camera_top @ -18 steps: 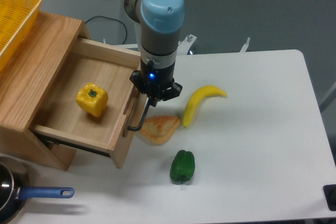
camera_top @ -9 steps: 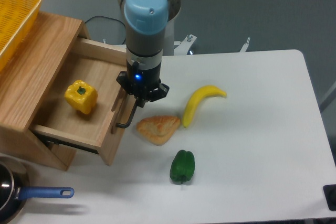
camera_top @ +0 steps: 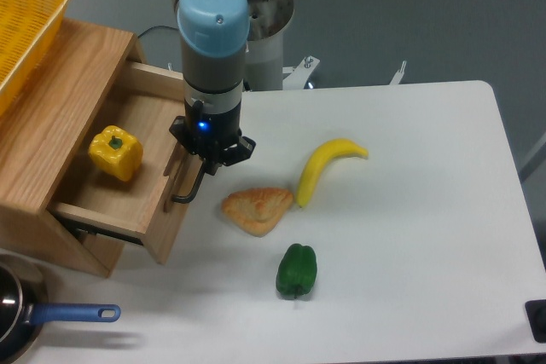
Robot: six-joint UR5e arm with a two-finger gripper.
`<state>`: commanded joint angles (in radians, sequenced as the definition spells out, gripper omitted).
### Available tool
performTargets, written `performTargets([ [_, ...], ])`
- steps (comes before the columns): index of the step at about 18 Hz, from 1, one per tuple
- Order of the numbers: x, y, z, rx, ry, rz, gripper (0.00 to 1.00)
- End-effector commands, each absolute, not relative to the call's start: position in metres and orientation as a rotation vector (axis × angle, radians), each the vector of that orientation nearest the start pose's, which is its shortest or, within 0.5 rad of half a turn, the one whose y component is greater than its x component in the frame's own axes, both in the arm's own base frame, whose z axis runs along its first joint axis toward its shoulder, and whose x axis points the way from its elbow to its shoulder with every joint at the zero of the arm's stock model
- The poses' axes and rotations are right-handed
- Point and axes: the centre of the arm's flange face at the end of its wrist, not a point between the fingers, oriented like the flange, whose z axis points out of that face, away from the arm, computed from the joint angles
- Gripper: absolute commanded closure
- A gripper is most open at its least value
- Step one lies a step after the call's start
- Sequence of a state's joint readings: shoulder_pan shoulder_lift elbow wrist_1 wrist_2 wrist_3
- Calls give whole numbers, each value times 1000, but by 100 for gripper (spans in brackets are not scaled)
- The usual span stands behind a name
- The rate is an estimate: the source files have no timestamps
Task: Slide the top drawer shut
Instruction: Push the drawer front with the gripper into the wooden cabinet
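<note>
The top drawer (camera_top: 115, 198) of the light-wood cabinet (camera_top: 51, 117) stands partly open. Its front panel (camera_top: 169, 226) carries a thin black bar handle (camera_top: 188, 192). A yellow bell pepper (camera_top: 114, 153) lies inside the drawer. My gripper (camera_top: 207, 168) points straight down against the outer face of the front panel, right at the handle's upper end. Its fingers are nearly closed.
A toast slice (camera_top: 257, 210), a banana (camera_top: 326, 165) and a green bell pepper (camera_top: 297, 270) lie on the white table right of the drawer. A yellow basket (camera_top: 21, 31) sits on the cabinet top. A pan with a blue handle (camera_top: 70, 314) is at the front left.
The gripper has moved left, pushing the drawer front with it. The drawer has slid further into the cabinet and the yellow pepper has gone left with it.
</note>
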<state>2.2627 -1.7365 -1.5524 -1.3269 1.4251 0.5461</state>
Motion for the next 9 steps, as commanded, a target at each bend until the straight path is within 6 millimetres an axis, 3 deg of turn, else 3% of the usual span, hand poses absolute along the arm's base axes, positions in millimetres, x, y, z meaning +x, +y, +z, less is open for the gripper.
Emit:
performTargets([
  [9, -225, 541, 436, -2971, -211, -103, 91],
])
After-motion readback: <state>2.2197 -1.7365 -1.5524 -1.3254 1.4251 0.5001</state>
